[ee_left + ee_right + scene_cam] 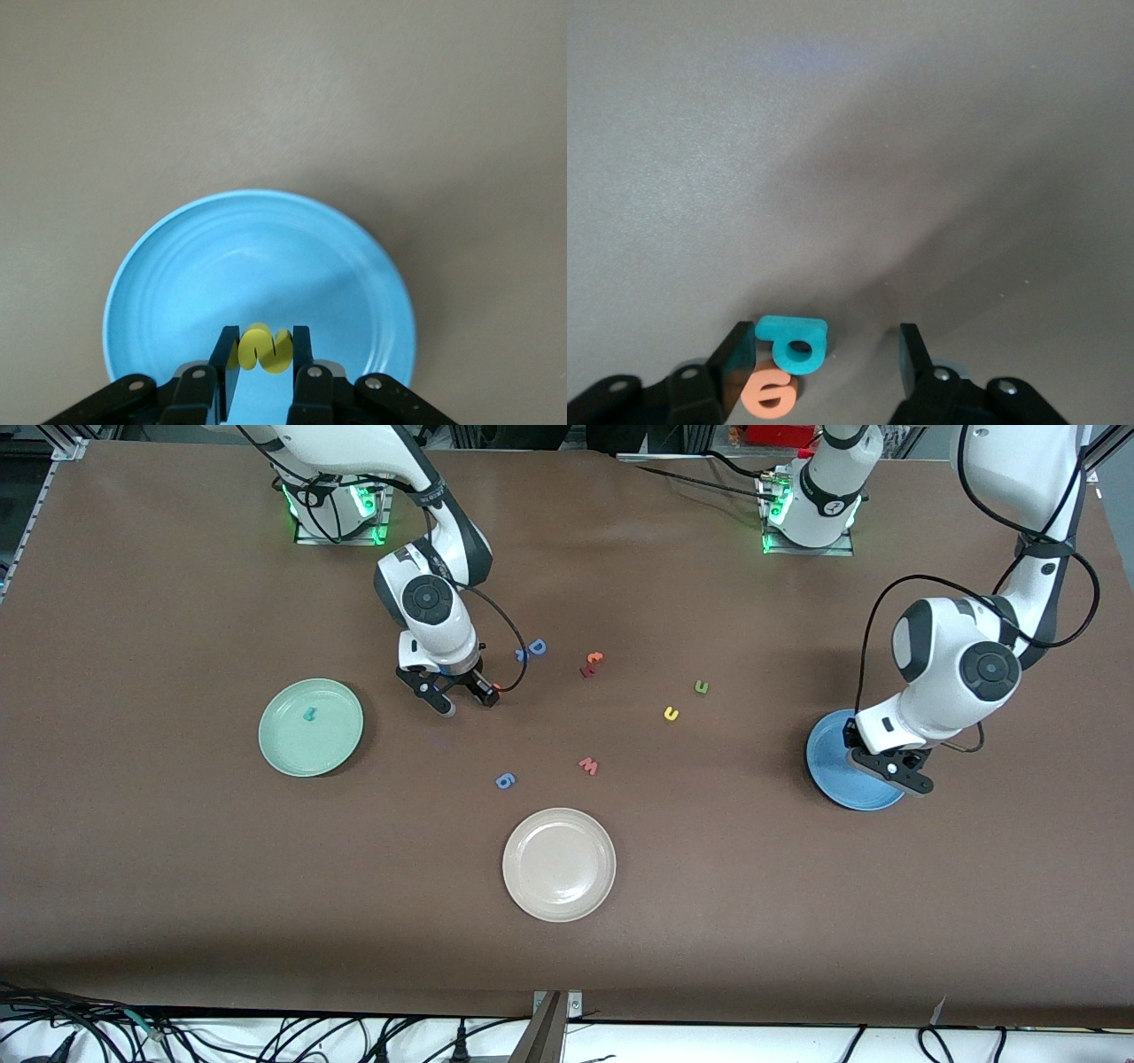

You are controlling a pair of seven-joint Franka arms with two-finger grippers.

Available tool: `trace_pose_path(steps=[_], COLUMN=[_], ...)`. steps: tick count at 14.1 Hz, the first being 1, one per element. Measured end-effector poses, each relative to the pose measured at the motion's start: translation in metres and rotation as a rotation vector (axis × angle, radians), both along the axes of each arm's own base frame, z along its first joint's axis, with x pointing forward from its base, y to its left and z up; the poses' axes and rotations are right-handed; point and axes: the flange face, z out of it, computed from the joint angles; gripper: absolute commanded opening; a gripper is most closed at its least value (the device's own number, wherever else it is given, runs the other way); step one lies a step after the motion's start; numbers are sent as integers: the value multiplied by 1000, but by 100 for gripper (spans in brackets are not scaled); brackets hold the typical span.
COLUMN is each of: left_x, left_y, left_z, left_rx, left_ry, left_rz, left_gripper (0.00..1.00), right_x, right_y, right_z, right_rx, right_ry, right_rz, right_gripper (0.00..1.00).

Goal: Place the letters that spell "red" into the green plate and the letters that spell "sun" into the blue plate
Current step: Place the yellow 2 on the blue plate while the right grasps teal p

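My left gripper [260, 359] hangs over the blue plate [266, 257], shut on a yellow "s" [261, 347]. In the front view that gripper [905, 776] covers part of the blue plate [831, 769]. My right gripper [824, 363] is down at the table, open, with a teal "d" [796, 347] and an orange "e" [769, 395] lying together between its fingers, close to one finger [733, 365]. In the front view the right gripper [468, 705] stands beside the green plate [332, 746], which holds a teal "r" [309, 714]. A yellow "u" [671, 713] and a green "n" [701, 686] lie mid-table.
A beige-white plate [559, 864] sits nearest the front camera. A red "w" [589, 765] and a blue figure [505, 780] lie between it and the right gripper. A blue "D" [536, 646] and red-orange letters [592, 662] lie farther from the camera.
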Motion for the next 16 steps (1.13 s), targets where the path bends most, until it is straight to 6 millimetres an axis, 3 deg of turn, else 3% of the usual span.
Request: trace_pose_path(steps=[1,2,4,6,9,10,11,12,15,16], left_x=[-1,-1,-2,-2,-2,-2,-2,-2,-3,-5], left_y=[8,13,14,13,13,12,11,9,-12,-27], left_z=[0,-1,-1,-1,-1,-1,-1,-1,-2,0], left_rx=[2,4,5,5,4,1,-8,-13,-16,-20], left_ry=[3,4,5,6,6,6,4,3,12,16], left_rz=[-12,-16,-23,-26,-26,-17,2,26,95,133], left_gripper=[28,59,73,73,73,81,98,100,100,100], right_x=[0,0,-1,0,1,1,0,0,-6,-6], right_y=[0,0,-1,0,1,1,1,2,8,9], right_z=[-1,-1,-3,-2,-1,-1,-1,-2,-2,-2], right_rx=[-1,-2,-4,-2,1,1,1,1,0,0], right_ry=[1,2,4,1,-3,-3,-2,-2,-1,-1], right_rz=[-1,-2,-11,-19,-24,-29,-35,-36,-36,-39], right_gripper=[62,59,53,46,46,46,46,46,46,39])
